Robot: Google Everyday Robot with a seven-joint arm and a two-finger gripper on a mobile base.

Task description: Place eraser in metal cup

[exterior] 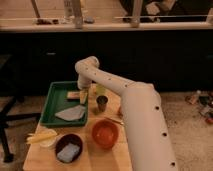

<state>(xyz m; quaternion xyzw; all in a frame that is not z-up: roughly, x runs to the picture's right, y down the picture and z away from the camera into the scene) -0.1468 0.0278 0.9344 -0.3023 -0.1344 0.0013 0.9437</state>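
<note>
Eraser (73,95) is lying flat in the far right part of the green tray (53,105), long axis running roughly left-right across the view, one short end pointing toward the hand (83,96). I'm judging it light, stiff and a bit grippy, so a pinch across the narrow width near mid-length is looking like the safest hold. Hand is hanging just beside the eraser's right end with fingers spread, gripping nothing, and the metal cup (102,103) is standing upright on the tabletop (100,159) just outside the tray's right wall.
</note>
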